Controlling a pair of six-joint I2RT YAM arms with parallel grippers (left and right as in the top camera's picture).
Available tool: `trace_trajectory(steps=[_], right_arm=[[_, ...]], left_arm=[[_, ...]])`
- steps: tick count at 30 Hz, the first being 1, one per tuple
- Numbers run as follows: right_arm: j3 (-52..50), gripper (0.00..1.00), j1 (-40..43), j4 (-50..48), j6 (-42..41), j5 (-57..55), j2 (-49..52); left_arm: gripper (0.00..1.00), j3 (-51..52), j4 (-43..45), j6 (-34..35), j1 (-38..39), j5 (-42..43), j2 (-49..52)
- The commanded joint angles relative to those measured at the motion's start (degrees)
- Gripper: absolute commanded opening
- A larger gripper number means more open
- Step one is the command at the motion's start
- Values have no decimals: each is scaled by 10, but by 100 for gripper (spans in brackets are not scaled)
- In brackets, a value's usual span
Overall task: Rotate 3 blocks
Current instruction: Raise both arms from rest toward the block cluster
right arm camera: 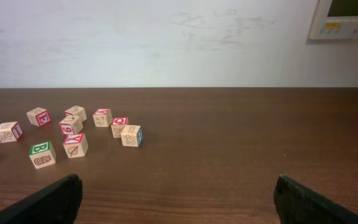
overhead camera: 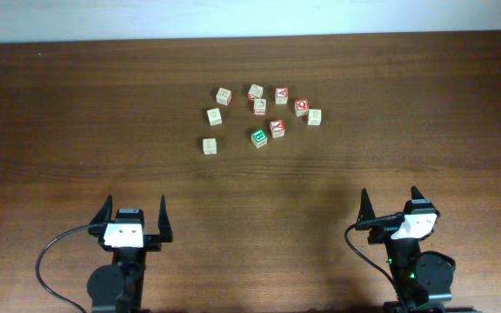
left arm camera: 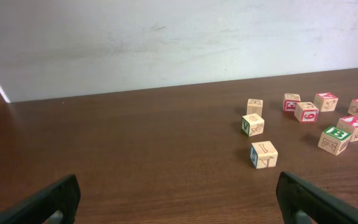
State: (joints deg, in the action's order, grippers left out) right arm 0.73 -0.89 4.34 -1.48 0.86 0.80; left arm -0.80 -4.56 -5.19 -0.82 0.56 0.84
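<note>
Both pairs of jaws stand apart and empty, well short of the green B block [overhead camera: 259, 137]

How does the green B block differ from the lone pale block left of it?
The B block has a green top; the pale block has a plain tan top with a faint mark. The B block sits close beside a red-lettered block; the pale block stands apart. Both are small wooden cubes flat on the table.
</note>
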Motion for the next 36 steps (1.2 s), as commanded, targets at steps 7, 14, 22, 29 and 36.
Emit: trace_trajectory(steps=[7,14,22,29,36], right_arm=[[-4,98,2,2,-3,-7,-4],[-4,99,2,2,-3,-7,-4],[-4,99,2,2,-3,-7,-4],[-4,98,2,2,-5,0,-4],[-4,99,2,-24,-4,56,-4]], left_arm=[[99,3,-2,-9,0,-4,-5],[99,3,-2,-9,0,-4,-5],[99,3,-2,-9,0,-4,-5],[99,3,-2,-9,0,-4,-5],[99,3,41,-9,0,47,-5]])
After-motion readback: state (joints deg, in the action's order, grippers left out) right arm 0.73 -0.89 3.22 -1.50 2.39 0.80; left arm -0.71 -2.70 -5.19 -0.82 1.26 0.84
